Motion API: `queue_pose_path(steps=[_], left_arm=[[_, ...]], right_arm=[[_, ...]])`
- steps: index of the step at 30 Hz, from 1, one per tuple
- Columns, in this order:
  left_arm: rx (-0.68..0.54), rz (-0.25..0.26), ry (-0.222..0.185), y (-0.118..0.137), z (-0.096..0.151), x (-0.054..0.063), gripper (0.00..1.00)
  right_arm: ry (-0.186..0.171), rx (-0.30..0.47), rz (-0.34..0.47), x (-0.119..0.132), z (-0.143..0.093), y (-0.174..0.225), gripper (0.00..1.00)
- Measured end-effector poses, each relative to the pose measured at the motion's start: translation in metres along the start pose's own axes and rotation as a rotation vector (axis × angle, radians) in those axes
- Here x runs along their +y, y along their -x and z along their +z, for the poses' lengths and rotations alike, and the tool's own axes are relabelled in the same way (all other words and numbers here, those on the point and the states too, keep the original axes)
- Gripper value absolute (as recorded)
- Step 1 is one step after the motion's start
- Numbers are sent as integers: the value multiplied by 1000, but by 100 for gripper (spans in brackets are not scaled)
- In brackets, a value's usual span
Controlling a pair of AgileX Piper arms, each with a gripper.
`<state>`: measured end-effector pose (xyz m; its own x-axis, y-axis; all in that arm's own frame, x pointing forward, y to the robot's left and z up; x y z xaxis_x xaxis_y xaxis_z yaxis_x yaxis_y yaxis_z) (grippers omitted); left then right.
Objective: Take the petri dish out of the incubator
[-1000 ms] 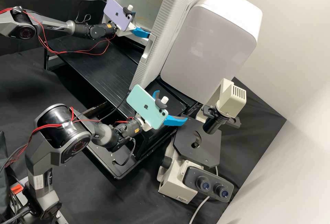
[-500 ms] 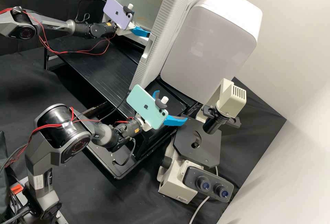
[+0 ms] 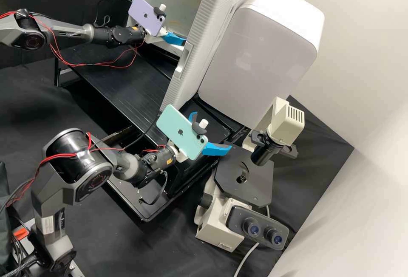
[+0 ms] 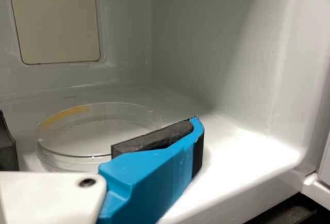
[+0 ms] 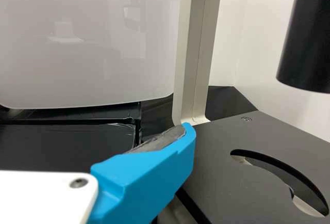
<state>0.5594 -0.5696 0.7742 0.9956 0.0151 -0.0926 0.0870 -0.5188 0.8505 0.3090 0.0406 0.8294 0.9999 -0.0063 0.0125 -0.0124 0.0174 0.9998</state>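
resting flat on the white floor of the open incubator [image 3: 178, 1], the clear petri dish [image 4: 93, 131] shows a yellowish streak along its far rim and looks pale inside; what it contains cannot be made out. the left gripper [image 3: 174, 39] sits in the chamber mouth with its fingers [image 4: 154, 167] spread wide, one on each side of the dish, gripping nothing; whether a pad touches the dish cannot be told. a beige panel [image 4: 54, 17] is set in the chamber's back wall. the incubator's ribbed door [image 3: 204, 35] stands swung open, and just beside it is a large rounded white box [image 3: 259, 52]. the right gripper [image 3: 217, 148] hovers low over the black stage [image 5: 242, 146] of a microscope [image 3: 238, 213], near that box; how far open it is cannot be told. incubator and box stand on a raised black ribbed platform [image 3: 127, 86], the microscope on black cloth [image 3: 127, 243], with plain white walls [image 3: 365, 56] behind.
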Motion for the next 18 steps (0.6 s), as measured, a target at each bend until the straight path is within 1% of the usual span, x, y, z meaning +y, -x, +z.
queue_pose_path(steps=[3, 4, 13, 15, 17, 18], left_arm=[[2, -2, 1, 0, 1, 1, 0], [4, -5, -5, 0, 1, 0, 0], [6, -11, 1, 0, 2, -1, 0], [7, -10, -5, 0, 2, -1, 0], [9, -12, 2, 0, 2, -1, 0], [9, -9, -4, -1, 2, 0, 0]], right_arm=[[0, 0, 0, 0, 0, 0, 100], [0, 0, 0, 0, 0, 0, 100], [0, 0, 0, 0, 0, 0, 100], [0, 0, 0, 0, 0, 0, 100], [0, 0, 0, 0, 0, 0, 100], [0, 0, 0, 0, 0, 0, 100]])
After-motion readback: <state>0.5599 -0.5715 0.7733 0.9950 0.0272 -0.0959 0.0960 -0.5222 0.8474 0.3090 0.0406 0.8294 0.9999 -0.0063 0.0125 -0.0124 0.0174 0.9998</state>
